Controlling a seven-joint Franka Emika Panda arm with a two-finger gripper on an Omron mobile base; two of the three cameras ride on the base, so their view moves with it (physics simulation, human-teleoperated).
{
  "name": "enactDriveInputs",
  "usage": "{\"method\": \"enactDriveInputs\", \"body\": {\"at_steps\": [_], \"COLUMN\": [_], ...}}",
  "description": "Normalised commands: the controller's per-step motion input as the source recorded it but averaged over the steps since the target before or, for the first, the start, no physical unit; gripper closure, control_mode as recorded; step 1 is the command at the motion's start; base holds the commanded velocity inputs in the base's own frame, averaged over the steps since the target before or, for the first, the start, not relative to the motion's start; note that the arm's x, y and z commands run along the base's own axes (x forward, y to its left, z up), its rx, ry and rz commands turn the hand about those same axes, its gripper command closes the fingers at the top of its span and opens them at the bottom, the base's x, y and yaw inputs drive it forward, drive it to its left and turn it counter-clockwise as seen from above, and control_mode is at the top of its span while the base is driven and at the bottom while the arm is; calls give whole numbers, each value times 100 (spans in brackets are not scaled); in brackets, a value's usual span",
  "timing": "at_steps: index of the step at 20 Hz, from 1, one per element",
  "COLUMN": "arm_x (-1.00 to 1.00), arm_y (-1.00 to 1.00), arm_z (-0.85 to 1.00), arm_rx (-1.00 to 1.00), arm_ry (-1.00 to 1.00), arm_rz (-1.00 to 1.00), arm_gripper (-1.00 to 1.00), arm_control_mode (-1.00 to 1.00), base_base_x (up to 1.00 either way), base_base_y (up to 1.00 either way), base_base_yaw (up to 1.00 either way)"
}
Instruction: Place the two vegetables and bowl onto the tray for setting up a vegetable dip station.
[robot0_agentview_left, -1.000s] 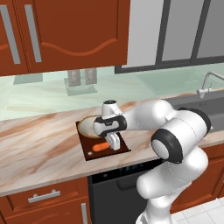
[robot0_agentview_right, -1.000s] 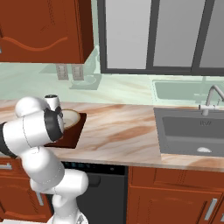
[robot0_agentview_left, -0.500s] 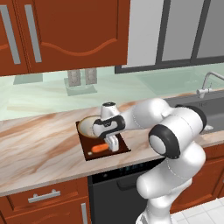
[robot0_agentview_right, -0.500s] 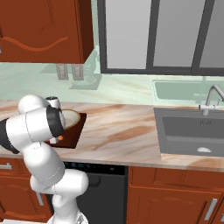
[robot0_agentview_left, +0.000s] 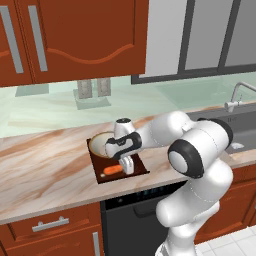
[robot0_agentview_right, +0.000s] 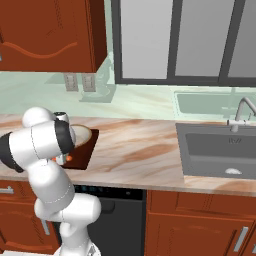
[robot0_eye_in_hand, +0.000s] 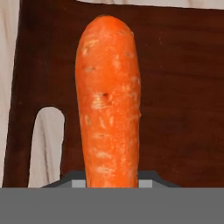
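Matt dark wooden tray (robot0_eye_in_hand: 175, 87)

I have the arm (robot0_agentview_left: 200, 150) bent sharply at the elbow and reaching left and forward, wrist turned down, with the gripper (robot0_agentview_left: 127, 167) pointing straight down, low, its jaws partly closed around something I can't confirm they grip.

Tray (robot0_agentview_left: 103, 177): dark brown flat wooden board, slot handle at one end, lying flat on the table.
Carrot (robot0_agentview_left: 113, 170): small, orange, lying on the tray's near part.
Bowl (robot0_agentview_left: 100, 143): round, tan rim, pale inside, upright on the tray's far end, beyond the carrot.
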Motion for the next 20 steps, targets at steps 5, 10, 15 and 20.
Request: {"method": "enactDriveInputs", "body": {"at_steps": [5,10,15,20], "arm_x": [0,0,0,0], "arm_y": [2,0,0,0], "arm_z": [-11,-13,-14,-9], "arm_rx": [0,0,0,0], "arm_ry": [0,0,0,0], "arm_rz": [-1,0,0,0], "arm_gripper": [100,100,100,100], "arm_control_mode": [-100,-100,-100,-100], "base_base_x": [0,0,0,0], "base_base_y": [0,0,0,0], "base_base_yaw": [0,0,0,0]}}
